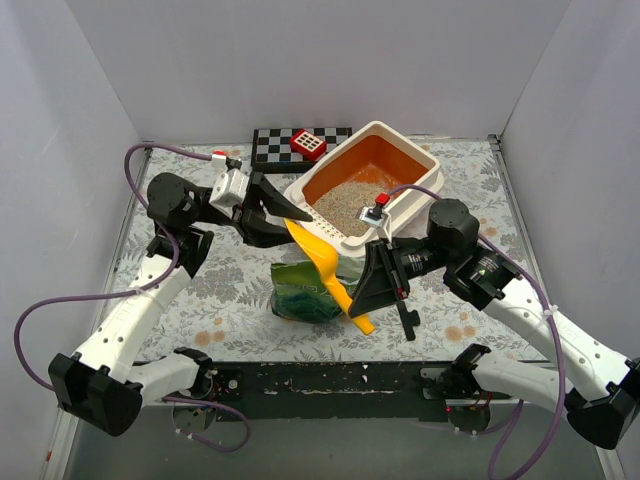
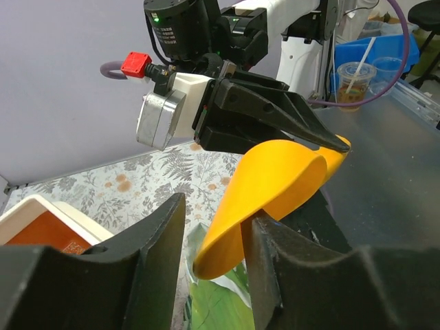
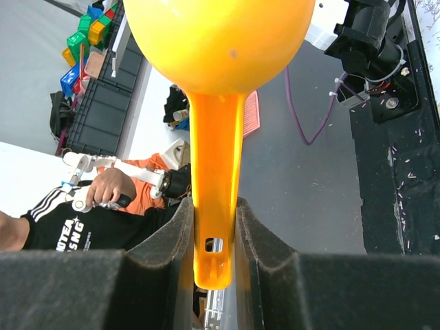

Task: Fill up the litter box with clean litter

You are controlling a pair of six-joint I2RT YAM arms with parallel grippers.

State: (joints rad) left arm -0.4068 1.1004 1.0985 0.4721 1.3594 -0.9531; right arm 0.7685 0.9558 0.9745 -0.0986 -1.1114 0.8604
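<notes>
Above: the scoop [image 1: 325, 262] spans the green bag [image 1: 300, 298] and the litter box [image 1: 425, 160], which holds a thin patch of litter [image 1: 350, 200]; filling looks part done. Left wrist: the left gripper [image 2: 214, 216] brackets the scoop's bowl, but I cannot tell if it grips. Right wrist: the right gripper [image 3: 214, 206] pinches the handle; the next move probably calls for handing the scoop over to the left gripper.

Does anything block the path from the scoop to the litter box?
Nothing visible lies between them. The scoop, its handle clamped in the right hand, has its bowl right beside the slotted near rim of the litter box. The left hand straddles the bowl's sides, not the way to the box.
</notes>
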